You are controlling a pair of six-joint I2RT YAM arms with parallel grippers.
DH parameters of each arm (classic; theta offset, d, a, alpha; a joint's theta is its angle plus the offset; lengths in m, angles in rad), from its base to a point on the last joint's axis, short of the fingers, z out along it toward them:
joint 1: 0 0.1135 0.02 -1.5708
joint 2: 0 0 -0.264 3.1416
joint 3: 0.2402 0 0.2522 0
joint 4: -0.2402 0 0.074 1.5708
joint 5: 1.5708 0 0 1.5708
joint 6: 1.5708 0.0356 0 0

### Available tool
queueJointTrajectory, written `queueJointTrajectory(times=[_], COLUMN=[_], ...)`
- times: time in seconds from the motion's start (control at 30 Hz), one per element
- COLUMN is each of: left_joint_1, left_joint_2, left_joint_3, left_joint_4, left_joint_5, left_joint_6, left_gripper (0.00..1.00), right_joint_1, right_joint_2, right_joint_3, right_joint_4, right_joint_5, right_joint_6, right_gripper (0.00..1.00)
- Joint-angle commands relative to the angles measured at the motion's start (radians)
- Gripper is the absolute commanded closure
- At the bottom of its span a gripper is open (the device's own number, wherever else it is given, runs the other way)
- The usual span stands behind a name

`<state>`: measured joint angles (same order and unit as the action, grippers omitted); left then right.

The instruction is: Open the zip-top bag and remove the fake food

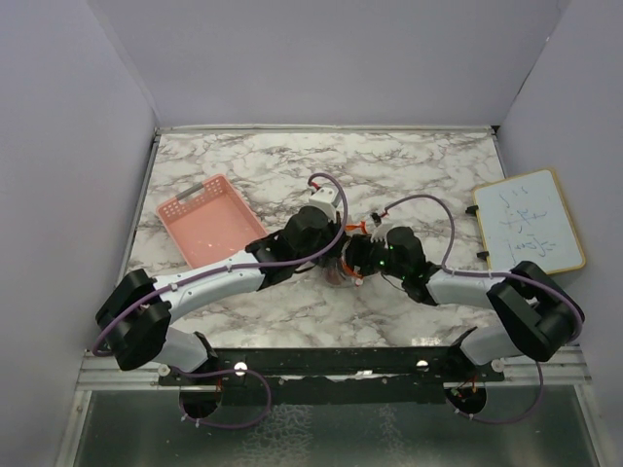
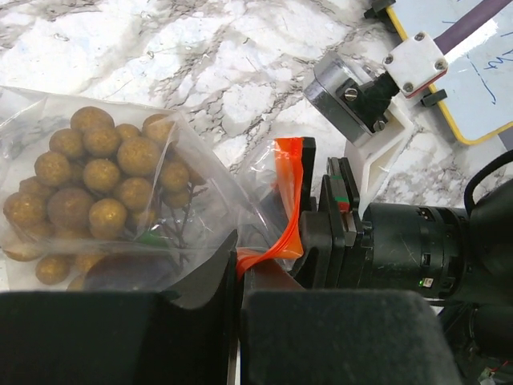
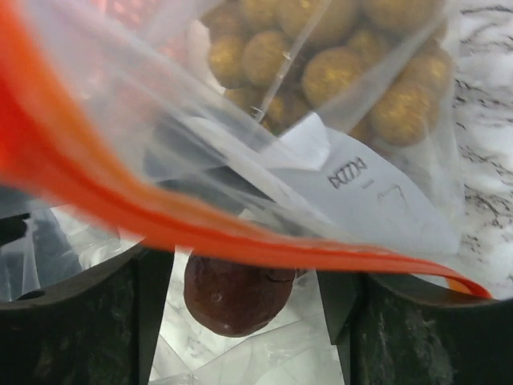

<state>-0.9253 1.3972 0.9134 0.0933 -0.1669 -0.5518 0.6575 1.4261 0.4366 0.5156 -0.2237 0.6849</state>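
In the left wrist view, the left gripper is seen pinched onto the orange zip strip of one zip-top bag at mid-table. One grape bunch and one maroon fruit are enclosed. The right gripper is spread beneath the strip. Farther off, one pink basket and one whiteboard are set near opposite table edges, with open marble between.

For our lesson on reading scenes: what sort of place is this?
Probably a robot test booth: plain lilac walls enclose a marble-patterned tabletop, the left arm and right arm are mounted at its near edge, and a whiteboard lies on it.
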Motion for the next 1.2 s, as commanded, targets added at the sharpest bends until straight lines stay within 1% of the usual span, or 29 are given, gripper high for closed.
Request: queueJointTrajectory(times=[0.0, 0.07, 0.27, 0.37, 0.43, 0.47, 0.6, 0.7, 0.77, 0.9, 1.0, 1.17], left_joint_1=[-0.004, -0.004, -0.004, -0.005, -0.004, -0.004, -0.005, -0.004, -0.004, -0.004, -0.004, -0.004], left_joint_2=[-0.003, -0.005, -0.025, -0.027, -0.024, -0.024, -0.015, -0.007, -0.006, -0.014, -0.019, -0.025], left_joint_3=[0.009, 0.009, 0.018, 0.024, 0.021, 0.02, 0.01, 0.01, 0.006, -0.001, 0.003, 0.01], left_joint_4=[0.065, 0.067, 0.071, 0.068, 0.07, 0.075, 0.089, 0.092, 0.09, 0.094, 0.104, 0.109], left_joint_5=[0.002, -0.002, -0.018, -0.036, -0.047, -0.049, -0.049, -0.048, -0.049, -0.057, -0.056, -0.048], left_joint_6=[-0.01, -0.011, -0.013, -0.012, -0.011, -0.012, -0.019, -0.019, -0.019, -0.021, -0.026, -0.031], left_gripper=[1.0, 1.0, 1.0, 1.0, 1.0, 1.0, 1.0, 1.0, 1.0, 1.0, 1.0, 1.0], right_joint_1=[-0.003, -0.003, -0.002, -0.001, -0.001, -0.001, -0.001, -0.001, -0.001, 0.001, 0.012, 0.038], right_joint_2=[0.038, 0.053, 0.08, 0.083, 0.083, 0.086, 0.089, 0.068, 0.047, 0.031, 0.06, 0.121], right_joint_3=[-0.006, -0.004, 0.014, 0.0, -0.015, -0.017, -0.034, -0.054, -0.059, -0.053, -0.047, -0.022], right_joint_4=[0.072, 0.058, -0.009, -0.007, 0.005, 0.003, 0.002, 0.013, 0.001, -0.053, -0.057, -0.061], right_joint_5=[-0.14, -0.151, -0.149, -0.16, -0.168, -0.173, -0.21, -0.244, -0.26, -0.259, -0.244, -0.229], right_joint_6=[-0.087, -0.111, -0.156, -0.169, -0.182, -0.19, -0.204, -0.205, -0.215, -0.246, -0.254, -0.245], right_gripper=[0.25, 0.24, 0.29, 0.37, 0.39, 0.38, 0.3, 0.21, 0.12, 0.03, 0.02, 0.1])
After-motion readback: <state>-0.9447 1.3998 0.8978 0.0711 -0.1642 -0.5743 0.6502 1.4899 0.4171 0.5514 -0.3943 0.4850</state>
